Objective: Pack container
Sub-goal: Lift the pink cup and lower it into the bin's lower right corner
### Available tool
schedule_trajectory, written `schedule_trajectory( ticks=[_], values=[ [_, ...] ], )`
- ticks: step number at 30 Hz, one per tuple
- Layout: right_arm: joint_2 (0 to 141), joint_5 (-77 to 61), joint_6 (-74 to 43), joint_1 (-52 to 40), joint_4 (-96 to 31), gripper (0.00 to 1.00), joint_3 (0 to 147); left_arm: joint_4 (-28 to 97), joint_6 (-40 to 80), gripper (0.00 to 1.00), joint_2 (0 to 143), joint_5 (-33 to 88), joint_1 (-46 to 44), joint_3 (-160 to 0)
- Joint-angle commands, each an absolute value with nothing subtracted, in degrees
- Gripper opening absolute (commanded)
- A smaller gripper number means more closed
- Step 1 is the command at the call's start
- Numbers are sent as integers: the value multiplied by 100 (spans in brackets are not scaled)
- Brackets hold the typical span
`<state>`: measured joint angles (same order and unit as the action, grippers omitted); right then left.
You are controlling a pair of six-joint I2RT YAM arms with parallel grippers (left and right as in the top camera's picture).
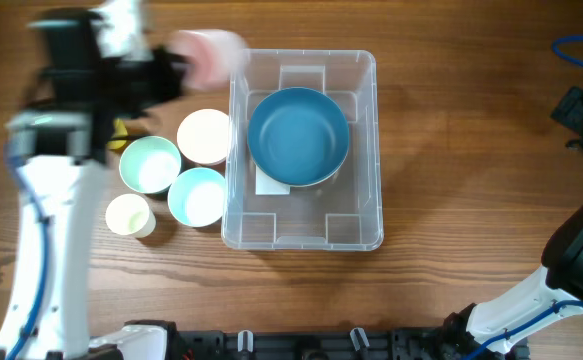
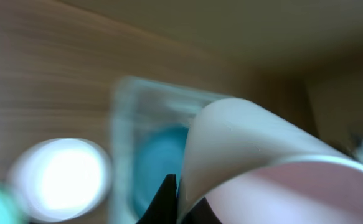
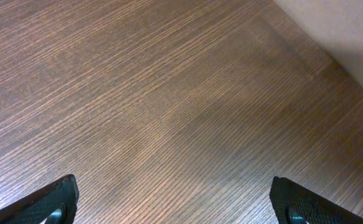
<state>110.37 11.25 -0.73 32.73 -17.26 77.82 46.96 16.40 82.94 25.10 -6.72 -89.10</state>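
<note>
Filling the middle of the counter (image 1: 451,150), the container (image 1: 371,120) runs its long axis top to bottom in the overhead frame, with a blue bowl (image 1: 298,136) already inside its upper half. The pink cup (image 1: 209,55) hangs blurred at upper left, just outside the container's top-left corner, clamped by its rim in the left gripper (image 1: 171,72). So the open container lies right and slightly down-frame from that gripper, a short carry by my reckoning. The right gripper (image 3: 175,202) — fingers wide apart over bare wood at far right — is well away, holding nothing.
</note>
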Motion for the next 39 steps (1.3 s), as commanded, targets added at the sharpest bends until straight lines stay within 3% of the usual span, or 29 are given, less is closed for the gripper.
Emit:
schedule_trajectory(
  ticks=[1,5,13,27,39],
  values=[
    [11037,1240,-1,3297,-1715,100,7830,4770,733,4,8685,2335,-2001,-8936],
    [11037,1240,-3,3297,-1715,100,7830,5315,464,4,9198,1678,-3100,-8932],
    [11037,1243,-3,3297,-1715,100,7830,5872,469,4,9872,980,-4012,-8932],
    [11037,1240,-3,3297,-1712,100,7830,5957,471,6,10652,757,-4681,-8921],
    [11037,1240,-3,3297,-1715,100,7830,5551,471,9,11080,521,-4709,-8921]
  ],
)
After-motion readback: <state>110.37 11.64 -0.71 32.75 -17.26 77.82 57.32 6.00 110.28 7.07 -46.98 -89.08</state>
